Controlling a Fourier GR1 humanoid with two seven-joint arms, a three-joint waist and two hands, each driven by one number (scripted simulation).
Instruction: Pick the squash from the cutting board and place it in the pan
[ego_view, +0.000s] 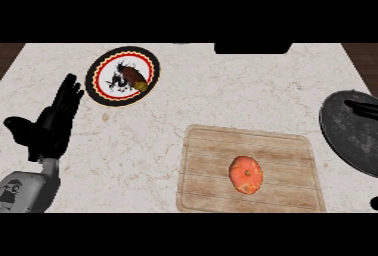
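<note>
An orange-red squash (246, 174) lies on the wooden cutting board (214, 150), about at its middle. The dark pan (347, 135) sits at the counter's right edge, partly cut off, with my right hand's fingertips over it near the top. My left hand (46, 127) rests open at the left side of the counter, fingers straight and pointing up, far from the board. At the lower right edge only a tiny dark tip (374, 202) shows, too little to identify. Nothing is touching the squash.
A round plate (103, 92) with a black, red and yellow rim lies at the back left, with a brown item on it. A dark object (252, 48) sits at the counter's far edge. Marble counter lies between the board and the pan.
</note>
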